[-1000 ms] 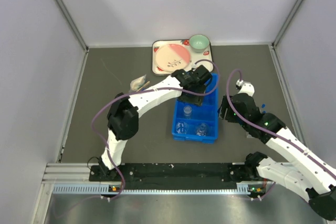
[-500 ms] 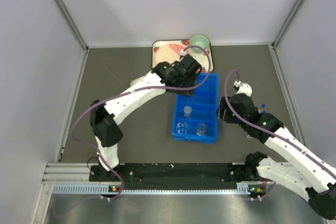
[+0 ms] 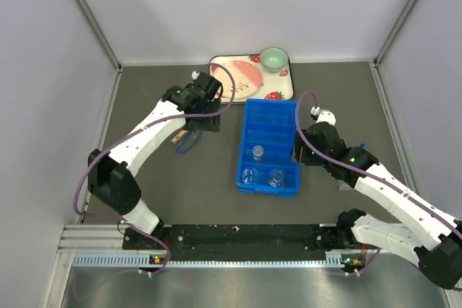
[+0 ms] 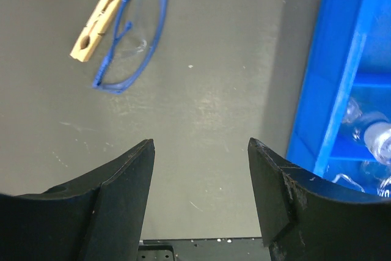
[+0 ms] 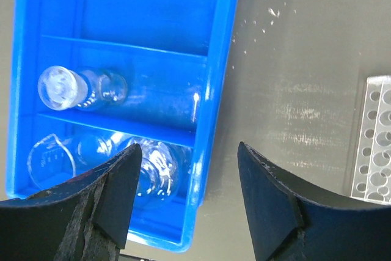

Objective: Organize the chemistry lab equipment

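Plainly, the left gripper (image 4: 200, 148) hangs with its jaws spread wide and nothing between them, over the dark grey table (image 4: 208, 90). Toward the upper left of its wrist view lie blue-framed glasses (image 4: 131, 35), their long axis slanting from upper right to lower left. A wooden peg (image 4: 101, 19) lies against their upper side on the same slant.

The right gripper (image 5: 188, 148) is likewise spread and empty, hovering over the right wall of a blue bin (image 5: 215, 59). The bin's long axis runs up and down the frame. Its middle compartment holds a small glass bottle (image 5: 73, 87) with its round mouth toward the left. The lowest compartment holds a beaker (image 5: 52, 160) and a flask (image 5: 153, 163) side by side.

At the right edge of that view a clear rack (image 5: 376, 145) with round holes lies on the table, long side up and down, apart from the bin.

Seen from above, a strawberry-print tray (image 3: 278, 91) sits just beyond the bin's far end, carrying a pink plate (image 3: 238, 77) and a green bowl (image 3: 273, 58). Pale walls (image 3: 253, 5) enclose the table.
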